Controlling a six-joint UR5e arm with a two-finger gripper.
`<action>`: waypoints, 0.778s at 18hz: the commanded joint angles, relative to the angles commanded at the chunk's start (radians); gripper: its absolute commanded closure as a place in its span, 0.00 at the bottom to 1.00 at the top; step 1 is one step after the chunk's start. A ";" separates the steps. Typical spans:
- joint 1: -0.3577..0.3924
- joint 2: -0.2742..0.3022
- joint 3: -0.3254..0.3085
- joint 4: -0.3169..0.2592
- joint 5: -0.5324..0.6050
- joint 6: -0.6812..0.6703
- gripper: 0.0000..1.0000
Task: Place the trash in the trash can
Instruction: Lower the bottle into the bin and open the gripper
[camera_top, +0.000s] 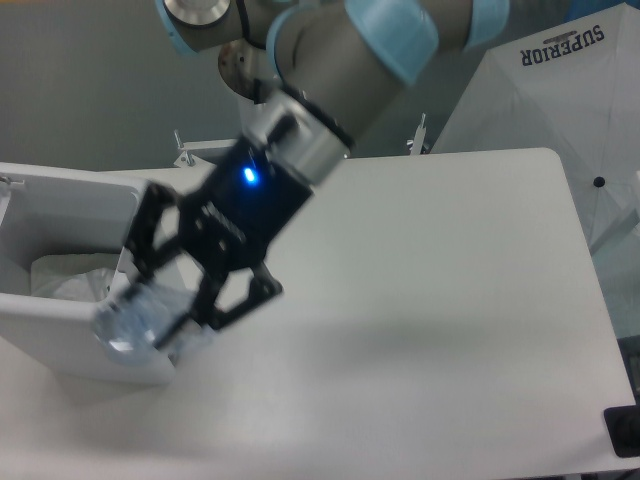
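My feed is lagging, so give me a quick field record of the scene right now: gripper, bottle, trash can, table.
gripper: shut on the bottle, raised above the table, in front of the trash can's near right corner
bottle: clear, crushed, held in the gripper, blurred, not yet over the opening
trash can: white bin at left, open top, white liner visible inside
table: white; the wrapper piece is not in view
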 joint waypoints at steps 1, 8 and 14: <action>-0.002 0.006 -0.009 0.000 -0.028 0.000 0.67; -0.077 0.074 -0.113 0.011 -0.088 0.024 0.66; -0.127 0.091 -0.236 0.015 -0.088 0.141 0.65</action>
